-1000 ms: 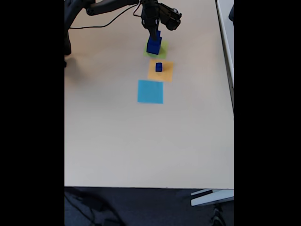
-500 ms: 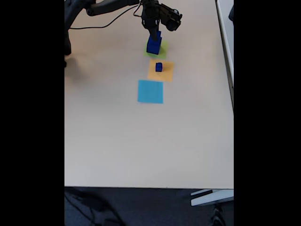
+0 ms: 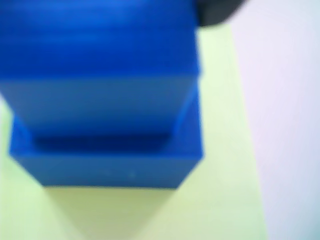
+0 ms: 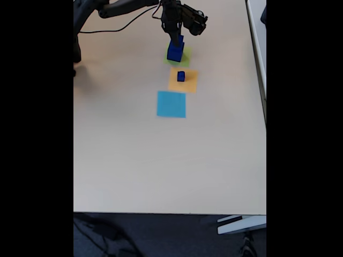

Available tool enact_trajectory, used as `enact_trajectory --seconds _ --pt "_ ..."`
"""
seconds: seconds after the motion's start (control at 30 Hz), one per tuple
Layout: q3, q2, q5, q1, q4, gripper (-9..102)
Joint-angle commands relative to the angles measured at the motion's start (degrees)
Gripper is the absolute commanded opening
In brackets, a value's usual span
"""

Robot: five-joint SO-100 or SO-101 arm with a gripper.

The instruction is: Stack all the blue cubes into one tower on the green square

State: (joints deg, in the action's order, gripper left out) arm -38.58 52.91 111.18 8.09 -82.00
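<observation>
In the fixed view a short dark-blue tower (image 4: 174, 52) stands on the green square (image 4: 185, 55) at the far end of the table. My gripper (image 4: 175, 38) reaches down onto its top. The wrist view shows a smaller blue cube (image 3: 100, 75) resting on a larger blue cube (image 3: 110, 170), with the green square (image 3: 220, 150) under them. One dark fingertip (image 3: 220, 11) presses against the upper cube's right side, so the gripper looks shut on it. A small blue cube (image 4: 181, 76) sits alone on the orange square (image 4: 188, 83).
A light-blue square (image 4: 171, 104) lies nearer the camera than the orange one. The arm and its black cable (image 4: 120, 27) cross the far left of the pale table (image 4: 161, 160). The table's right edge (image 4: 265, 107) borders a white surface.
Hardly anything differs; the gripper and the tower have stayed in place over the green square.
</observation>
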Motion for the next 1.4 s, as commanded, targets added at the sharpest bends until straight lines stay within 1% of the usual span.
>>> enact_trajectory --seconds 0.0,0.5,0.77,0.87,0.97,1.07,1.27,1.37 --pt "3.6 0.4 0.1 0.0 -0.3 22" --pt "4.6 0.5 -1.4 0.0 -0.3 24" --pt "7.6 1.9 -4.7 -0.8 -0.6 24" --pt "8.0 3.6 -5.7 -1.1 -0.7 26" --pt "8.0 6.2 -7.6 -1.9 -0.7 28" --pt "7.9 8.4 -10.7 -3.6 -0.6 29" --pt "7.9 10.5 -20.0 -9.4 1.0 28" --pt "7.4 10.5 -24.7 -12.3 3.4 28"
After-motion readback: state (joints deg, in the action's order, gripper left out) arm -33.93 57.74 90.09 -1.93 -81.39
